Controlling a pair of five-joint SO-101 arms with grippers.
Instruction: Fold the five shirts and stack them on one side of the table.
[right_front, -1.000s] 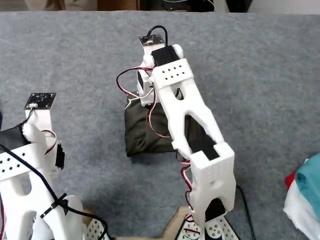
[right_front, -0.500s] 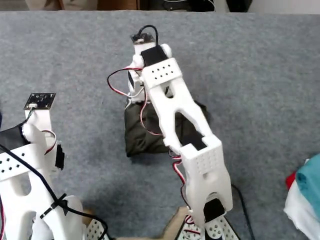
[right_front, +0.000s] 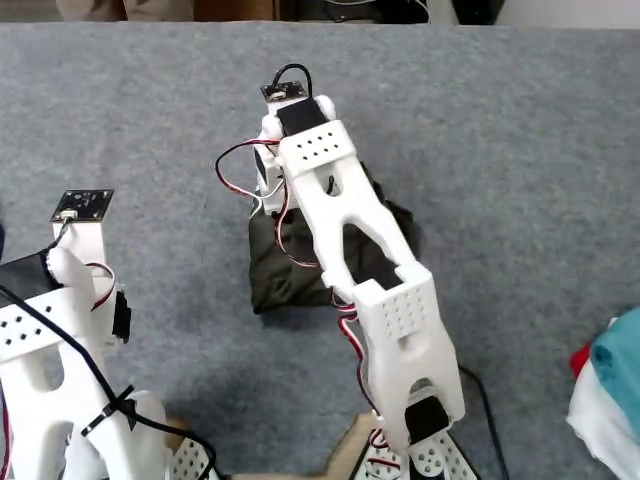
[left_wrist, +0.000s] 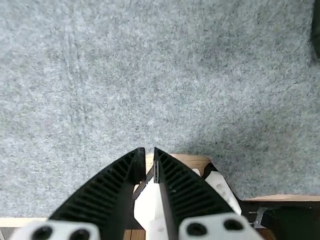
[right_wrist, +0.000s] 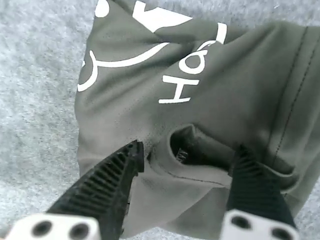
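the right gripper (right_wrist: 186, 159) stands wide open over the dark shirt (right_wrist: 165, 65), its two fingers set on either side of a raised fold in the cloth and clasping nothing. that shirt (right_front: 275, 265) lies bunched near the middle of the grey table (right_front: 520, 150), partly under the right arm, while a pile of shirts (right_front: 610, 385) sits well apart at the table's right edge. the left gripper (left_wrist: 148, 156) is closed tip to tip with nothing between its fingers, above the table's near edge.
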